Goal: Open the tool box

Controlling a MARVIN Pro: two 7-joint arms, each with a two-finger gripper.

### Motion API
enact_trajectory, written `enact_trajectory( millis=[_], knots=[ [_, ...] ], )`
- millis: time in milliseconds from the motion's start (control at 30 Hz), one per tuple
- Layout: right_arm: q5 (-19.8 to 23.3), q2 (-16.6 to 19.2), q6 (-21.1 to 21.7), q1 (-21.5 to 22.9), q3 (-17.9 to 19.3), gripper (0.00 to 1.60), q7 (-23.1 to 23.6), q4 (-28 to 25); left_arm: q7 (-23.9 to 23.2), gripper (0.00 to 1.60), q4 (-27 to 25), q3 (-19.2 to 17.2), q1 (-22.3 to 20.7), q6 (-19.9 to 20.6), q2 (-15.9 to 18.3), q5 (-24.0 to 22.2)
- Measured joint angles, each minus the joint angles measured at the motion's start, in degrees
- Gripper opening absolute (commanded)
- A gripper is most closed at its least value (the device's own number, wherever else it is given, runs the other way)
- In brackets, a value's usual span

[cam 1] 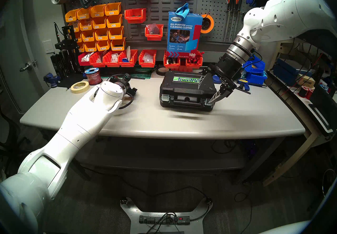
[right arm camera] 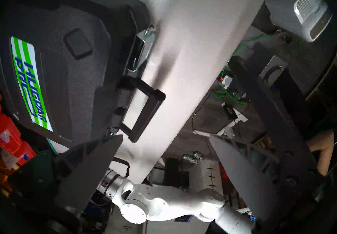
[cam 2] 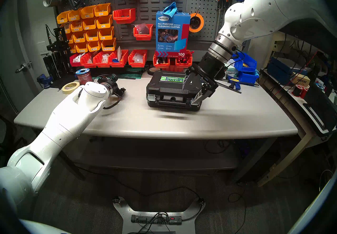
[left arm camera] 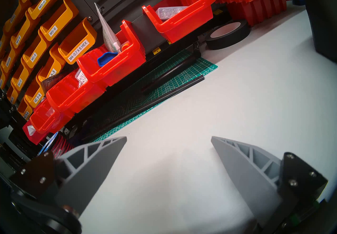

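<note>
One black hard-plastic briefcase-shaped tool box (cam 1: 184,89) w/ a green-white-blue label lies flat, lid up, on the grey table (cam 1: 164,122), right of centre. On its front edge: 2 silver latches, left latch (cam 1: 165,98) and right latch (cam 1: 207,102), plus 1 black handle (cam 1: 186,102) between them. In the right wrist view one latch (right arm camera: 144,47) looks flipped outward; the other is hidden behind a finger there.

Two arms, 2 grippers. Right gripper (cam 1: 205,89) is over the box's right front corner, fingers spread apart, nothing between them; one fingertip sits at the right latch, contact unclear. Left gripper (left arm camera: 168,139) hovers over bare table well left of the box, also spread, empty.

Behind: 1 blue cardboard cleaning-cloths box (cam 1: 184,33), 1 cream tape roll (cam 1: 80,87), 1 black tape roll (left arm camera: 228,33).
</note>
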Motion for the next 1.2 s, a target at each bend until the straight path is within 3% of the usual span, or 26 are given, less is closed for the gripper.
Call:
enact_trajectory(
  millis=[133, 500, 933, 1200],
  knots=[
    [1.51, 1.03, -4.11, -1.55, -2.2, 1.6, 0.83, 0.39, -0.01, 1.6, 0.0, -0.02, 0.0, 0.0, -0.02, 0.02],
    [3.11, 2.62, -6.94, -3.02, -4.94, 1.6, 3.68, -1.2, -0.04, 1.6, 0.01, -0.06, 0.0, 0.0, -0.05, 0.05],
    [2.57, 2.91, -4.31, -2.59, -5.35, 1.6, 7.14, -2.27, -0.07, 1.6, 0.01, -0.1, 0.0, 0.0, -0.09, 0.09],
    [1.01, 2.88, -1.1, -2.21, -5.17, 1.6, 12.19, -2.55, -0.1, 1.6, 0.02, -0.13, 0.0, 0.0, -0.1, 0.12]
  ],
)
